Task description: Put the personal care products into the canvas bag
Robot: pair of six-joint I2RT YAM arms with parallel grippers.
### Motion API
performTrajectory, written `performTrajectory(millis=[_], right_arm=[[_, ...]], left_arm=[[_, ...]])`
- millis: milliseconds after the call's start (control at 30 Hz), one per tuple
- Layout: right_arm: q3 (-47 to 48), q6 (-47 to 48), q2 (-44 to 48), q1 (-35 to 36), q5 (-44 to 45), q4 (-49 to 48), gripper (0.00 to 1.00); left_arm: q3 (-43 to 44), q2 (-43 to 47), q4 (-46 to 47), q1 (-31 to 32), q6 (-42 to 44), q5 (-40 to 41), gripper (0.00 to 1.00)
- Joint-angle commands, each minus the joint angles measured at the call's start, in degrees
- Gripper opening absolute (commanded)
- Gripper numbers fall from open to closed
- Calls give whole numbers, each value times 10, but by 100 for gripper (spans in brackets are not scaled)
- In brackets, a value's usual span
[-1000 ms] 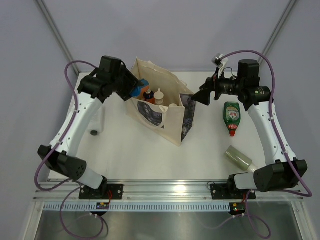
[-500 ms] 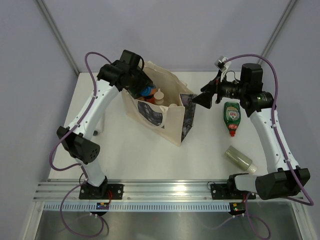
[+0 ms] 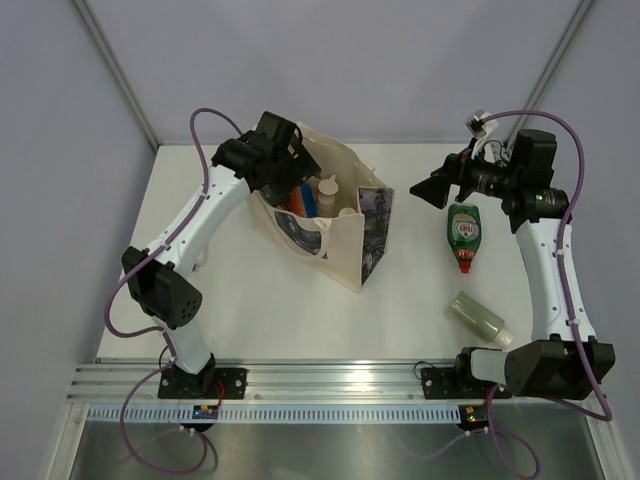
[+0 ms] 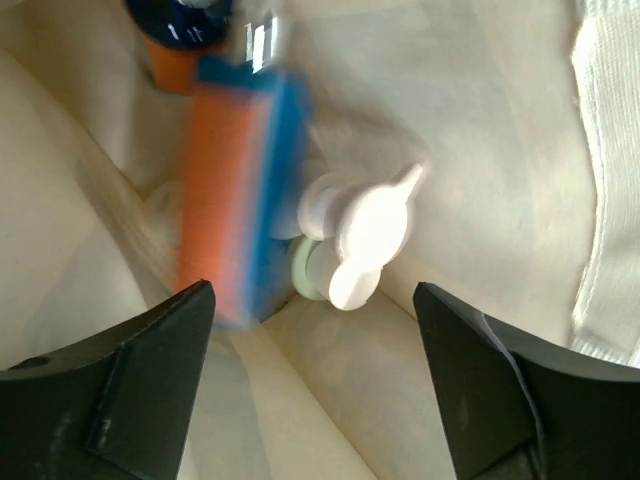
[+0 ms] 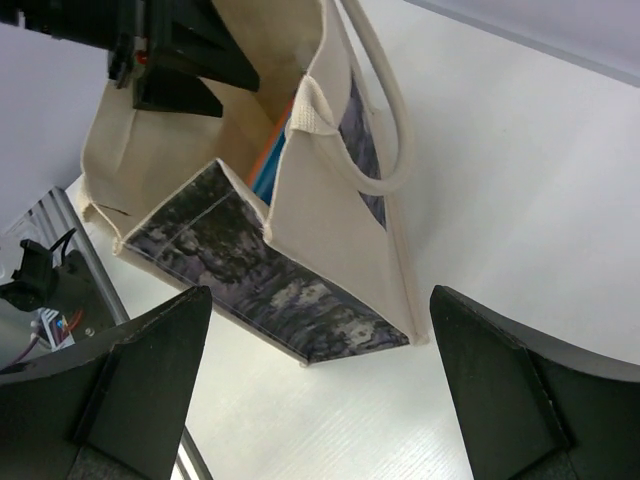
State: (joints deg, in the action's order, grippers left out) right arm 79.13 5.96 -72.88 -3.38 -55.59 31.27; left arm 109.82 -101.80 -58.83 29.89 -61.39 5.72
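Observation:
The canvas bag [image 3: 335, 235] stands open at mid-table. My left gripper [image 3: 291, 170] hovers over its mouth, open with nothing between the fingers [image 4: 312, 292]. Just below it inside the bag lies the blue-orange cylinder [image 4: 240, 190], blurred, beside a white pump-top bottle [image 4: 360, 235] and an orange spray bottle [image 4: 180, 45]. My right gripper [image 3: 420, 190] is open and empty to the right of the bag, facing its printed side [image 5: 270, 275]. A green red-capped bottle [image 3: 463, 232] and a sage-green bottle [image 3: 480, 318] lie on the table on the right.
The bag's loop handle [image 5: 385, 120] hangs over its far side in the right wrist view. The table's front rail [image 3: 330, 375] runs along the near edge. Frame posts rise at the back corners.
My left gripper swung right over the bag's mouth and opened, letting go of the blue-orange cylinder, which now sits inside the bag. The right gripper drew back a little to the right.

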Motion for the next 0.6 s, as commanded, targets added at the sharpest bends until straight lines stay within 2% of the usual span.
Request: performTrajectory(millis=[0,167,267,300,333,367,400,467,567], right_arm=[[-2,5,2,-17,11,10,100],[-2,6,-16,-31,74,39,100],[-2,-21,-38,-33,191,56,99],[0,-27,-44,-33,263,59,99],[1,-35,-52,-34,300,63,100],[1,-38,-71,-35,336,65,100],[4,-43,-81,-35,409,73,100],[15,-47,-124,-35,492,97,100],[48,-11,-191,-36,502,160,100]], left_arm=[[-27,47,57,4,23,-11,89],[-69,82,101,4,62,-23,89],[-94,117,148,4,117,-40,90],[-108,128,175,4,134,-47,90],[-117,139,191,4,150,-54,91],[-126,151,206,4,185,-81,94],[-145,177,235,4,201,-94,99],[-170,204,266,4,252,-136,99],[-239,279,350,4,317,-164,99]])
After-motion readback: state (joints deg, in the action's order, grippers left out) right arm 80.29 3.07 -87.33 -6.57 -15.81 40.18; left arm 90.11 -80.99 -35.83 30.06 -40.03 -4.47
